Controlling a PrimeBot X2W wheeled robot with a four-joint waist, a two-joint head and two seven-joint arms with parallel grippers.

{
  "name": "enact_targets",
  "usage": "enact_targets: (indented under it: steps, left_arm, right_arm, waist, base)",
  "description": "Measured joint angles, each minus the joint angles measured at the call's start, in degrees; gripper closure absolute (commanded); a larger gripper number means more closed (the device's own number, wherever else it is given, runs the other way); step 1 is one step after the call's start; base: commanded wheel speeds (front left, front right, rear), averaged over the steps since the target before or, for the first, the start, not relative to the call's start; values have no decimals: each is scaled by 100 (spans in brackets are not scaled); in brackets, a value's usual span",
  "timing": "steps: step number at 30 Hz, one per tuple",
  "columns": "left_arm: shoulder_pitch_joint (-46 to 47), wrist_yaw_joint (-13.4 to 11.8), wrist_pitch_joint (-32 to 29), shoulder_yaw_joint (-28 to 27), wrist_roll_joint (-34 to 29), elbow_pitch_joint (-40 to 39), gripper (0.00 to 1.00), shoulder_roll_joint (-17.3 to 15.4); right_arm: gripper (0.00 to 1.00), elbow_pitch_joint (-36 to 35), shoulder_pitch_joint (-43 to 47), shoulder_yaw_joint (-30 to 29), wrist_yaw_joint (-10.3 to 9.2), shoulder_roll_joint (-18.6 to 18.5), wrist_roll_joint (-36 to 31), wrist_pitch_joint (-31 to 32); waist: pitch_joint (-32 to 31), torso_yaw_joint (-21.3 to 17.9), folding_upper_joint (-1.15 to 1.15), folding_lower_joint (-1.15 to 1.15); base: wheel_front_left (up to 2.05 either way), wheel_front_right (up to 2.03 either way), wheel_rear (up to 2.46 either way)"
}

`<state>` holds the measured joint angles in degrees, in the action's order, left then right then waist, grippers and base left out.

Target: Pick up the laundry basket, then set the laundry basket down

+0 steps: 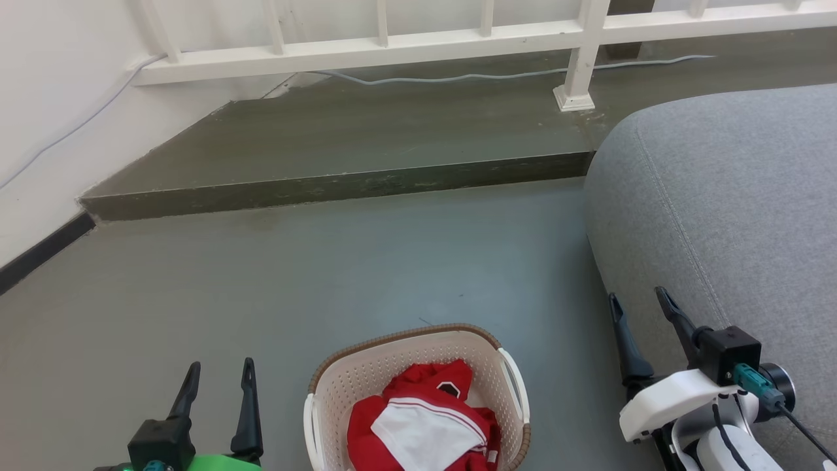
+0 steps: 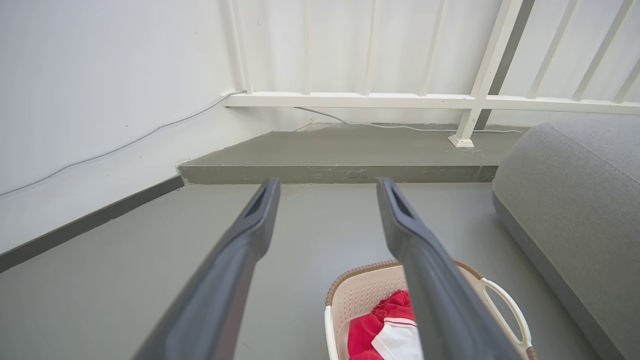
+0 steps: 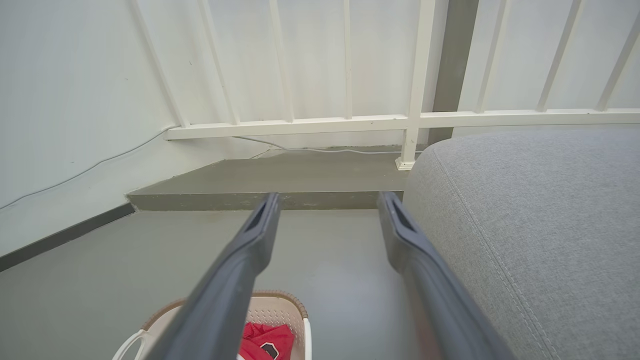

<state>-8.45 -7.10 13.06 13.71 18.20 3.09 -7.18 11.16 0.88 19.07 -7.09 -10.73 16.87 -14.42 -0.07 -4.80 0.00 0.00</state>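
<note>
**Basket on the floor, both grippers off it**

The grey floor (image 1: 327, 275) is the biggest thing here, and the laundry basket (image 1: 353, 379) sits on it, so I'll place everything off the basket.

- Right of the basket is a big grey sofa (image 1: 732, 196) with a stitched seam.
- Beyond the basket is a raised concrete step (image 1: 366, 137).
- Further back on that step there's a white railing (image 1: 392, 46).
- The basket itself is cream with perforated walls, a brown woven-look rim and white side handles (image 1: 516, 386).
- Inside the basket is a crumpled red and white garment (image 1: 425, 418). It has a small dark badge (image 1: 450, 388), too small to read.
- The left gripper (image 1: 221, 364) is off the basket's left side, not touching it. Its fingers are spread with nothing between them.
- The right gripper (image 1: 636, 294) is off the basket's right side, between basket and sofa. Its fingers are also apart and holding nothing.
- A thin pale cable (image 1: 458, 77) runs along the step under the railing, well beyond the basket.
</note>
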Motion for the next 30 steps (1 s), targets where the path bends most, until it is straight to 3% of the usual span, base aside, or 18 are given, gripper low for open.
enact_targets:
  steps: [18,19,30]
  left_arm:
    - [-277,0,-328,-213,-332,-526,0,134]
    - [-278,0,-342,-210,-332,-536,100,144]
    - [-366,56,-344,-75,-45,-361,100,232]
  right_arm:
    - [0,-190,199,-52,-7,15,-100,2]
    - [100,-181,200,-46,-4,19,-114,3]
    - [100,-5,437,-18,70,149,172,18]
  waist:
    - [3,-6,0,0]
    - [4,-8,0,0]
    - [11,21,0,0]
  base:
    - [0,0,0]
    - [0,0,0]
    - [0,0,0]
